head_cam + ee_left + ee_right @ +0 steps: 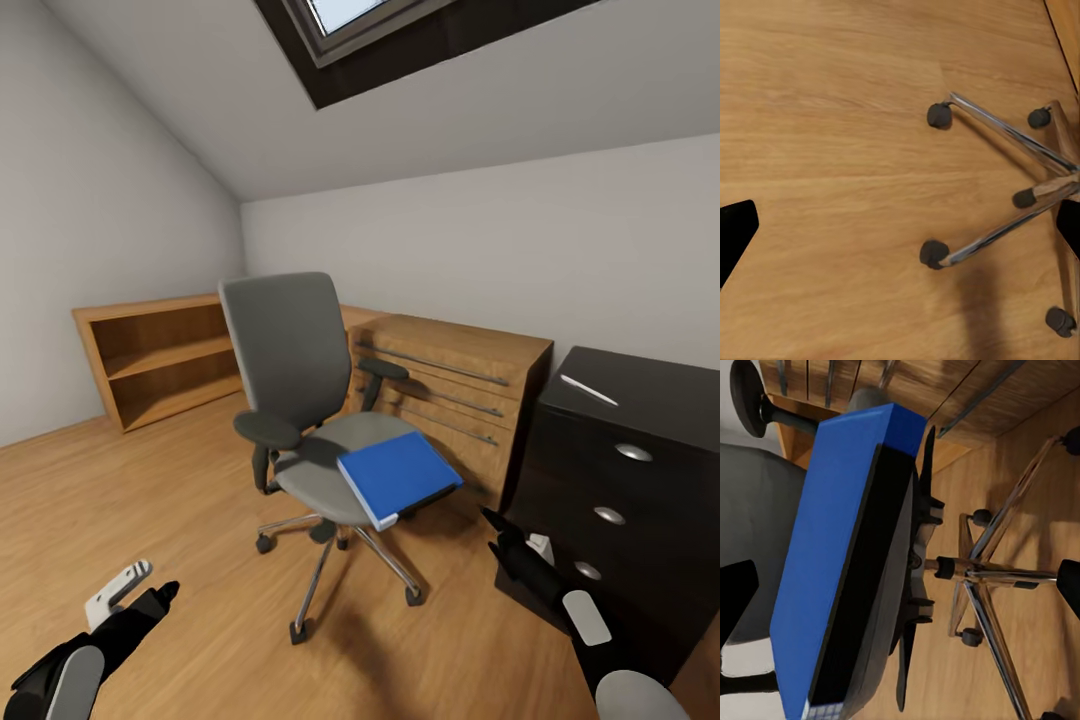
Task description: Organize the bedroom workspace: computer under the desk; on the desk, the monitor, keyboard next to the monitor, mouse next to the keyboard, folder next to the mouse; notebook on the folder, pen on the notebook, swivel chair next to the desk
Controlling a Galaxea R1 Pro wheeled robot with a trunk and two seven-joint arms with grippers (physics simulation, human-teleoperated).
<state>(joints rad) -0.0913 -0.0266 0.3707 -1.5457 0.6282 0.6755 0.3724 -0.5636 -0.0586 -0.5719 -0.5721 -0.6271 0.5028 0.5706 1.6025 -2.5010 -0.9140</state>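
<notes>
Right gripper [497, 530] (jaws apart) near folder [398, 476].

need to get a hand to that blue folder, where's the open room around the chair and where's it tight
Open: the wood floor between the low open shelf and the swivel chair, on the left end effector side. Tight: the folder overhangs the seat's front corner toward the oak drawer unit and black drawer cabinet, where the right end effector sits.

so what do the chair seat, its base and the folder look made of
Seat: grey padded fabric, matte, by the look of it. Base: polished metal, probably chrome, with bright reflective spokes. Folder: smooth blue plastic or coated card; hard to say which.
</notes>
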